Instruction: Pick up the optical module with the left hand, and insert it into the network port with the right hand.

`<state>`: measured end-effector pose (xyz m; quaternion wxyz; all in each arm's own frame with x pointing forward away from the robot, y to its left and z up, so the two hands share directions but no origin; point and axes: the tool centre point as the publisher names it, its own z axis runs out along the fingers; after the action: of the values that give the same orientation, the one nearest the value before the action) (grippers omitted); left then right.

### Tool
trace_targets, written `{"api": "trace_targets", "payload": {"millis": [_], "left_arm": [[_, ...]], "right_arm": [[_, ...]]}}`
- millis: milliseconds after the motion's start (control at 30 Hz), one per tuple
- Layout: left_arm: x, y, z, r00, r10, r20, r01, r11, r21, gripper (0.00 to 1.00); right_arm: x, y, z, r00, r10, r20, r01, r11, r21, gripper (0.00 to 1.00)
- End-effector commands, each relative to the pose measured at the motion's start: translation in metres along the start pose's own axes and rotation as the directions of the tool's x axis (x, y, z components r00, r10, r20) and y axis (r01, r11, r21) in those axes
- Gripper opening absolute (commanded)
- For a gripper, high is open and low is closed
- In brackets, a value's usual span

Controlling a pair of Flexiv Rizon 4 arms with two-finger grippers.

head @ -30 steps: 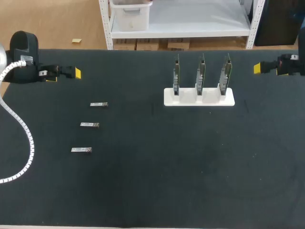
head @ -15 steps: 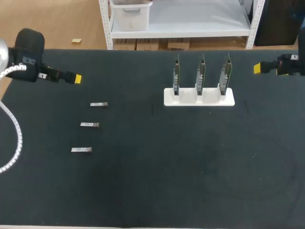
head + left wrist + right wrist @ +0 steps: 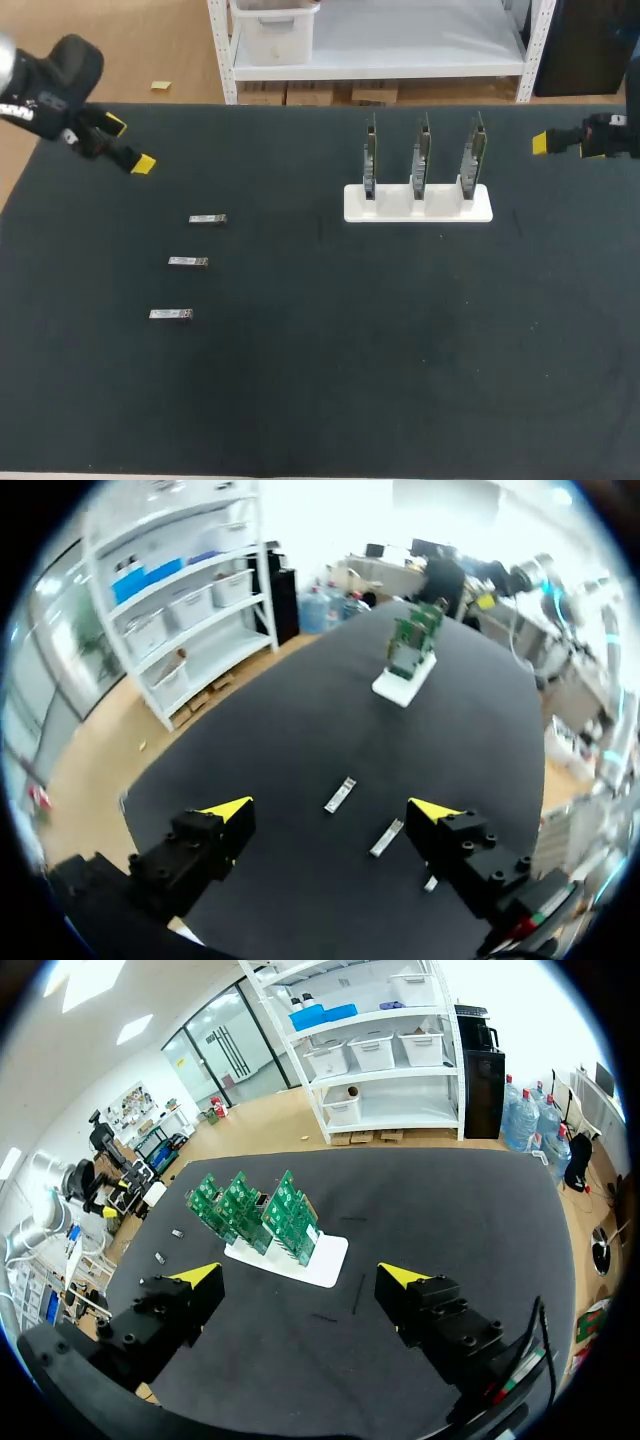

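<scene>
— Where is the left gripper (image 3: 130, 145)?

— Above the far left corner of the black cloth-covered table (image 3: 320, 390). Its two yellow-tipped fingers are spread wide, with nothing between them.

— And the task's thing?

— Three small silver rectangular optical modules (image 3: 188, 262) lie flat on the left half of the table in a slanted column. The far module (image 3: 207, 218) sits furthest right and the near module (image 3: 170, 314) furthest left. None touches another. All three lie nearer than the left gripper and a little to its right, well apart from it (in the left wrist view they show on the cloth ahead of the parted fingers, untouched).

— The right gripper (image 3: 300, 1276)?

— At the far right edge of the table. Its fingers are likewise parted and hold nothing.

— What stands on that side?

— A white rectangular plastic holder (image 3: 418, 207) rests on the right half of the table, toward the far edge and left of the right gripper. It carries three green circuit boards (image 3: 423, 155), upright, side by side, with gaps between them. The network ports on the boards are too small to make out.

— How do the holder and the modules lie to each other?

— Well apart, with only black cloth between them.
</scene>
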<state>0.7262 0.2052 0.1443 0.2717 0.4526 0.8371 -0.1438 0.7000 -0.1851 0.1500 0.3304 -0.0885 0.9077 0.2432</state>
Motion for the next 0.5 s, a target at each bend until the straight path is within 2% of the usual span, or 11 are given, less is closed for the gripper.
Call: {"api": "trace_targets", "payload": {"millis": [33, 100, 167, 233, 500], "left_arm": [[-0.009, 0.004, 0.014, 0.962, 0.182, -0.202, -0.174, 0.983, 0.058, 1.00], [-0.009, 0.000, 0.020, 0.953, 0.212, -0.216, -0.199, 0.977, 0.082, 1.00], [-0.011, -0.002, 0.026, 0.944, 0.233, -0.232, -0.221, 0.972, 0.077, 1.00], [-0.009, -0.006, 0.034, 0.924, 0.284, -0.258, -0.275, 0.959, 0.068, 1.00], [0.006, -0.013, 0.065, 0.877, 0.330, -0.349, -0.335, 0.941, 0.048, 1.00]], "right_arm": [[0.000, 0.000, 0.000, 1.000, 0.000, 0.000, 0.000, 1.000, 0.000, 1.00], [0.000, 0.000, 0.000, 1.000, 0.000, 0.000, 0.000, 1.000, 0.000, 1.00], [0.000, 0.000, 0.000, 1.000, 0.000, 0.000, 0.000, 1.000, 0.000, 1.00], [0.000, 0.000, 0.000, 1.000, 0.000, 0.000, 0.000, 1.000, 0.000, 1.00], [0.000, 0.000, 0.000, 1.000, 0.000, 0.000, 0.000, 1.000, 0.000, 1.00]]}}
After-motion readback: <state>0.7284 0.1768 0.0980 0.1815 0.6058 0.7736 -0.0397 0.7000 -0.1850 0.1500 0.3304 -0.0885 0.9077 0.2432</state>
